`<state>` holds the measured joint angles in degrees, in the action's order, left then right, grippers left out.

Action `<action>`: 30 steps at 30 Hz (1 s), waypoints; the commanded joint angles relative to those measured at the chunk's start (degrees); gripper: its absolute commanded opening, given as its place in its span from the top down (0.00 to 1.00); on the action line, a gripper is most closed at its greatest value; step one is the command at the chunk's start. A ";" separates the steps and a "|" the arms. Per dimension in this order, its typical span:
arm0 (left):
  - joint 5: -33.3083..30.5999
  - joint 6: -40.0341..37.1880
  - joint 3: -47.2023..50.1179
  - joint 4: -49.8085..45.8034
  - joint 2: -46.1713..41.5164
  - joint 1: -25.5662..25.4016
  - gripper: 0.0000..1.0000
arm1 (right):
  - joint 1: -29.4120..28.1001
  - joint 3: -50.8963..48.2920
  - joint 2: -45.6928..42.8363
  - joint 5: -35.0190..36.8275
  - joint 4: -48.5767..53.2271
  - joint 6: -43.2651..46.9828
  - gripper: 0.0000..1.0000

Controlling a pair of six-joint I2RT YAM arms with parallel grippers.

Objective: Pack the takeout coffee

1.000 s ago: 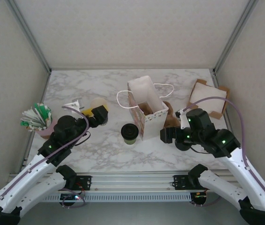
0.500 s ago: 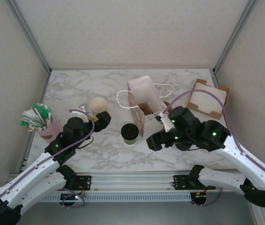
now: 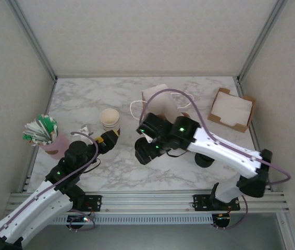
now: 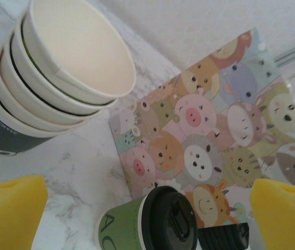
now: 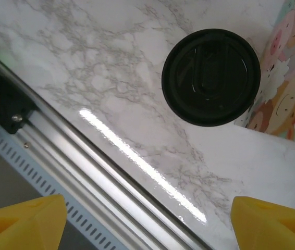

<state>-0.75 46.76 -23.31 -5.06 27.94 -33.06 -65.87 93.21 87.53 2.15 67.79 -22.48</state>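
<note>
The takeout coffee (image 4: 155,225) is a small olive-green paper cup with a black lid (image 5: 210,77), standing on the marble table just in front of the animal-print paper bag (image 4: 215,140). My right gripper (image 3: 143,151) hangs over it and hides it in the top view. The right wrist view looks straight down: that gripper (image 5: 147,224) is open, its yellow fingertips (image 5: 25,221) wide apart, with bare table and rail between them and the lid further up. My left gripper (image 3: 110,138) is open too, level with the cup and short of it, nothing between its pads (image 4: 9,208).
A stack of lidless cream cups (image 3: 109,119) stands just beyond the left gripper. A pink cup of sachets (image 3: 43,133) is at the left, a squat black stack (image 3: 205,159) right of the bag (image 3: 158,99), a cardboard tray (image 3: 232,109) far right. The metal rail (image 5: 85,192) runs along the near edge.
My right arm has swung left from beside the bag to over the coffee, its jaws narrowing slightly. The left gripper has drawn back a little toward the near edge.
</note>
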 commanded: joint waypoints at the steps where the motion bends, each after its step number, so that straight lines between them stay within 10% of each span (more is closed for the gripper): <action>1: -3.95 0.61 0.81 -3.04 -2.84 0.54 0.00 | -0.61 6.42 5.94 3.10 5.10 1.18 0.18; 30: -6.37 -1.39 0.46 -5.69 -7.46 0.80 0.00 | 6.89 17.71 27.12 3.66 8.11 5.38 0.14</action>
<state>-6.04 46.48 -23.22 -10.22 20.99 -32.80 -58.96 111.37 113.08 7.27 76.23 -18.17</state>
